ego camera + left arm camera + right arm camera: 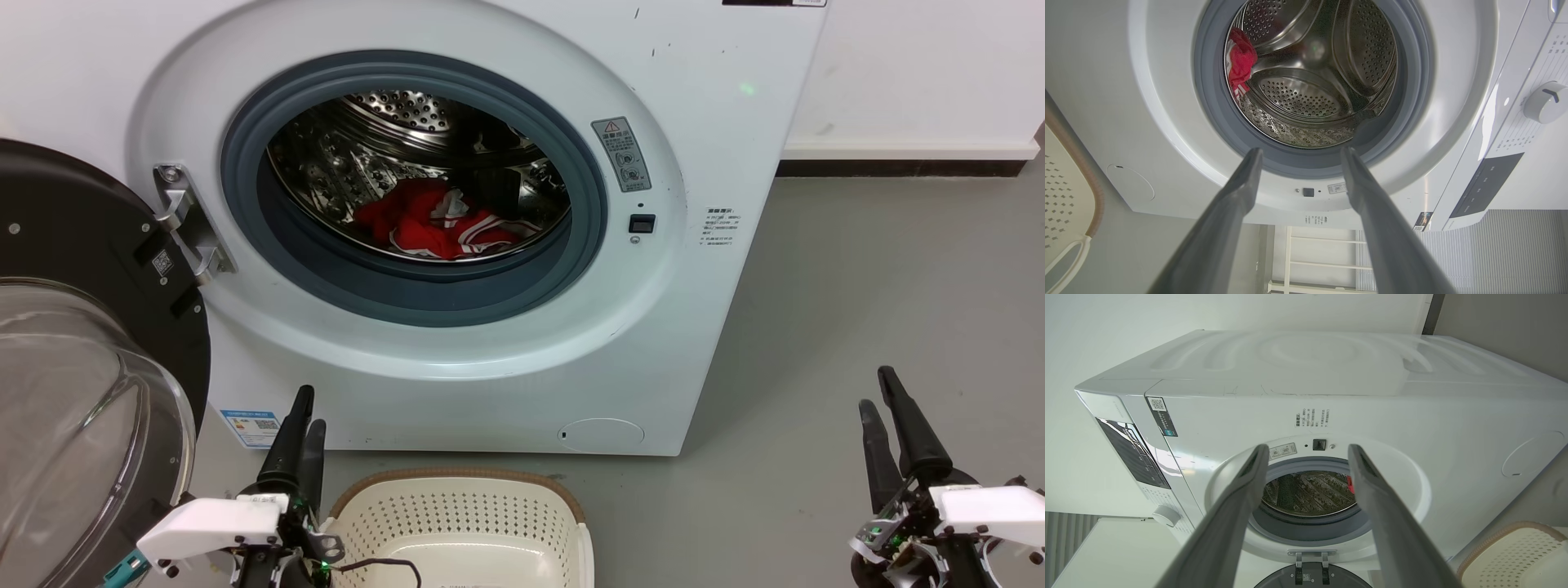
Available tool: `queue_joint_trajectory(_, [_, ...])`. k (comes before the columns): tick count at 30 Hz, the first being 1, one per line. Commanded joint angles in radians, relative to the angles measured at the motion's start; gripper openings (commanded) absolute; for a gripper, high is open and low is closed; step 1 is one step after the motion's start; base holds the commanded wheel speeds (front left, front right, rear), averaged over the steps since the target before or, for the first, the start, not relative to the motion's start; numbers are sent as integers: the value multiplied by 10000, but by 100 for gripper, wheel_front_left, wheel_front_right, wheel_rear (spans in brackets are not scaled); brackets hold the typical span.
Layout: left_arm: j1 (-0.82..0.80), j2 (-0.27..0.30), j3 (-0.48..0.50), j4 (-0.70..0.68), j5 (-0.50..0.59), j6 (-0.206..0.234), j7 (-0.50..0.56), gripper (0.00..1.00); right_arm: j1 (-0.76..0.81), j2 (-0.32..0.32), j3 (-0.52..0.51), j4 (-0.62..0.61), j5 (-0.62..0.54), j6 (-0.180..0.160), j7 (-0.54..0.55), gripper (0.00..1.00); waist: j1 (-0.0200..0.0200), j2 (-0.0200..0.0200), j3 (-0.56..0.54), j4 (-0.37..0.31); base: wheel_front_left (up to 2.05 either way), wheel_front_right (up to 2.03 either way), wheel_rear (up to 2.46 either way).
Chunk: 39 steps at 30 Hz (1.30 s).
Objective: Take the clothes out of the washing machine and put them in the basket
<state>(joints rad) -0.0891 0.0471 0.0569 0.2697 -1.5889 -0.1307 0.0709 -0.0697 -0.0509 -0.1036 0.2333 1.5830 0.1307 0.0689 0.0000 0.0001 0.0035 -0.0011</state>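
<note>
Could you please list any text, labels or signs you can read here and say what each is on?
No wording is legible.
Warning-triangle sticker on the washing machine front: text too small.
Printed lines near the front's right edge: too small.
Blue label at its lower left corner: blurred.
QR sticker on the door: no readable words.

Each end effector has two long, tapering fingers (pixel 1224 212) with rounded tips, black in the head view and matte dark grey with flat inner faces in the wrist views. The left end effector (pixel 310 408) joins a black collar and an angular white left housing (pixel 214 523) studded with small dark screws. Beneath it are dark metal parts, a green light (pixel 324 563), a thin black cable (pixel 384 563) and a teal piece (pixel 122 573). The right end effector (pixel 875 390) has a matching white right housing (pixel 988 505), beside a bare silver bracket (pixel 878 531) with a green glow on it.
</note>
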Motion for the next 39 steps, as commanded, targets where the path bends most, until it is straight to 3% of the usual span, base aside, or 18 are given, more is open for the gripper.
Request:
queue_joint_trajectory(1, [-358, 27, -125, -175, 140, -2, -100, 100, -48, -8, 25, -267, -139, 0, -90, 100, 0, -1, 1, 2, 0, 0, 0])
queue_joint_trajectory(8, [-501, 28, -307, -290, 1142, -2, -424, 100, 56, -7, 68, -590, -1134, 0, -411, 100, 0, -1, 4, 13, 0, 0, 0])
queue_joint_trajectory(29, [-890, 30, -924, -543, 5355, 27, -1255, 100, 341, -6, 360, -1471, -6625, 1, -1247, 100, 0, -1, -1, 73, 0, 0, 0])
queue_joint_trajectory(39, [-1063, 33, -1276, -453, 7121, 142, -1593, 100, 411, -5, 420, -1503, -8656, 1, -1569, 100, 0, -1, 12, 119, 0, 0, 0])
